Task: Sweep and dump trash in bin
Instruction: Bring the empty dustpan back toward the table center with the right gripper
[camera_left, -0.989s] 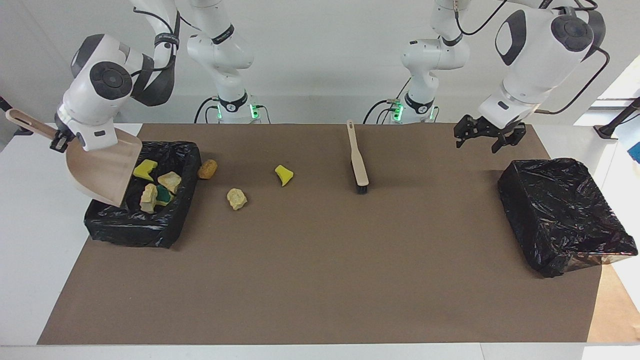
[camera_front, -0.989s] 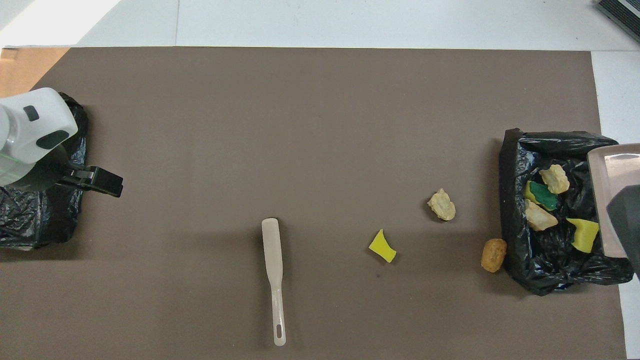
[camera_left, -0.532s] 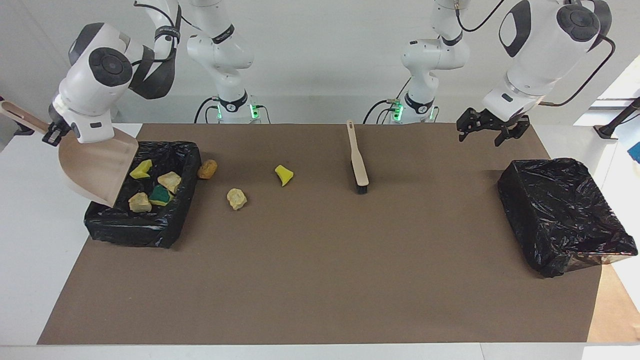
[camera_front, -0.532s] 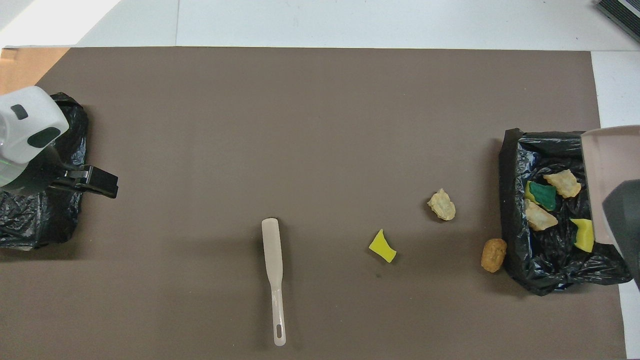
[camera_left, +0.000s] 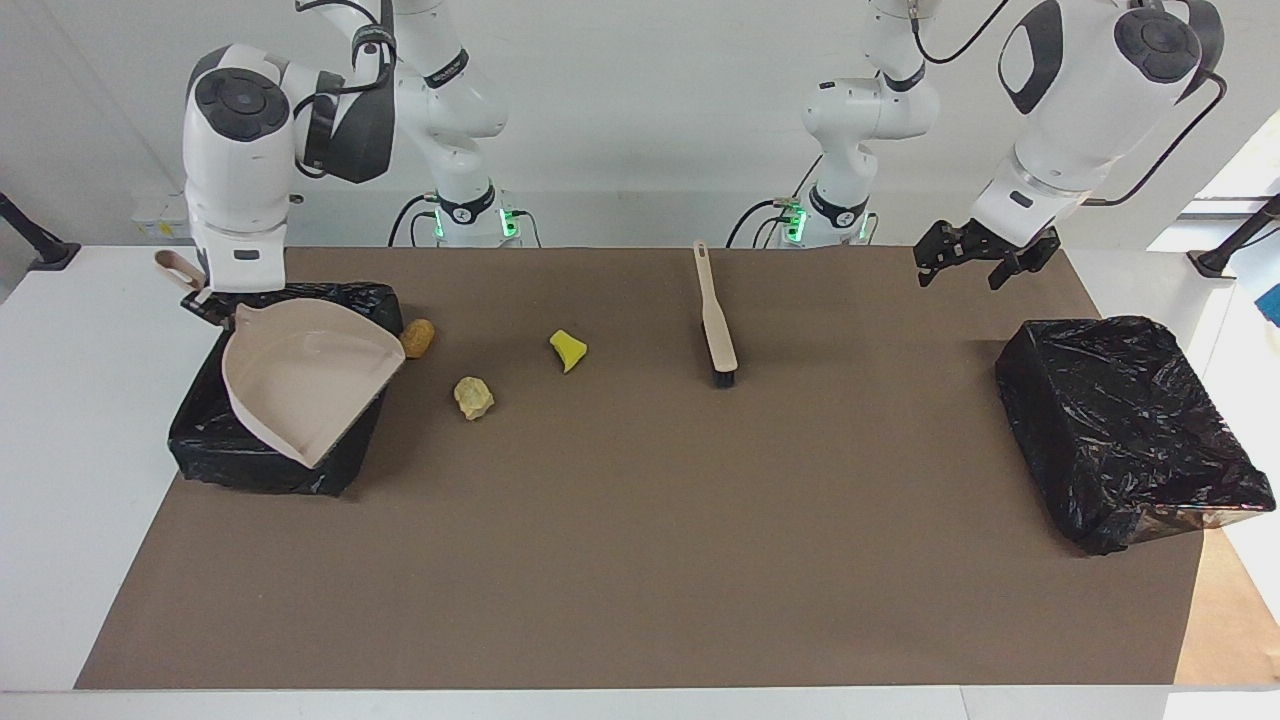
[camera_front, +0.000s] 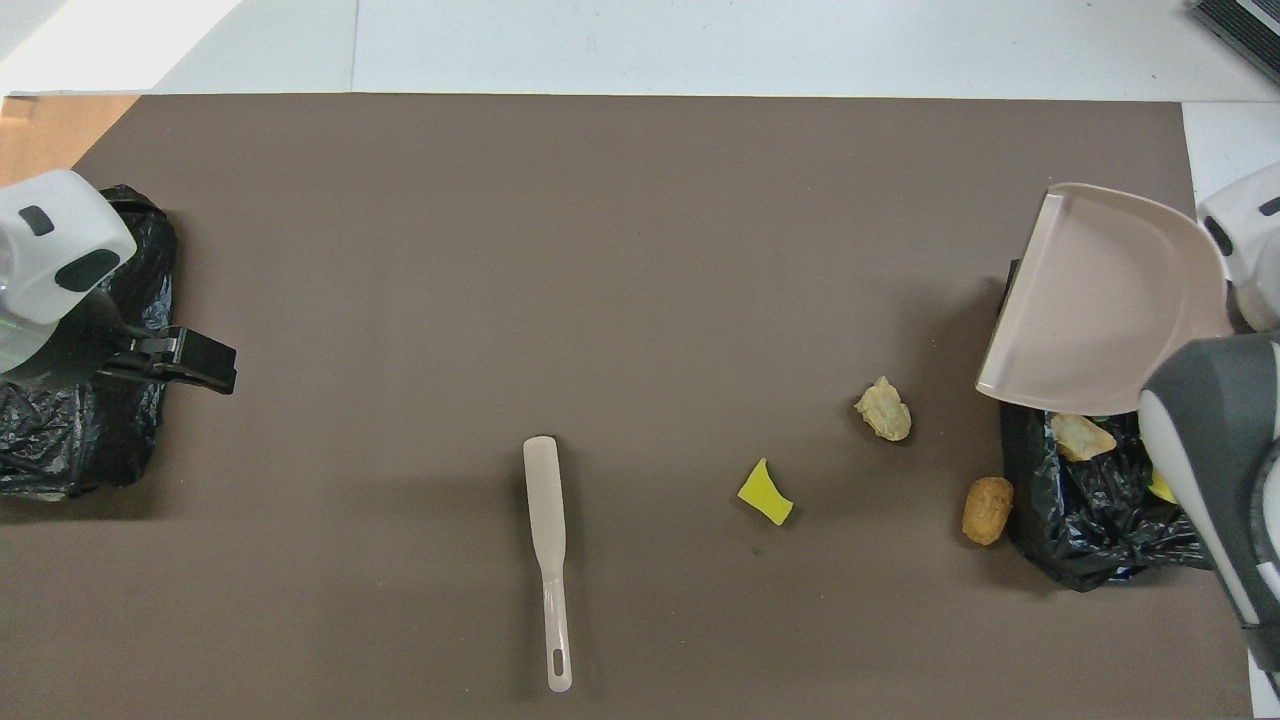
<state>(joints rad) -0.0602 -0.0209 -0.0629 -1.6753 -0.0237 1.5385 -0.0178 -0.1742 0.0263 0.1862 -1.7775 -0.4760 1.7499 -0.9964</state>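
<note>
Three scraps (camera_left: 474, 397) loose on mat beside lined bin (camera_left: 200, 455), right gripper (camera_left: 208, 303) clamped on dustpan (camera_left: 300, 385) over it, left gripper (camera_left: 975, 262) wide, idle over mat: risk of pan snagging liner.

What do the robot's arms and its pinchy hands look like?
Both arms are glossy white with rounded shells, dark grey round caps at the joints and black cables looping along them. Green lights glow at their bases. The left gripper is black and claw-shaped. The right gripper is mostly hidden under its white wrist.
</note>
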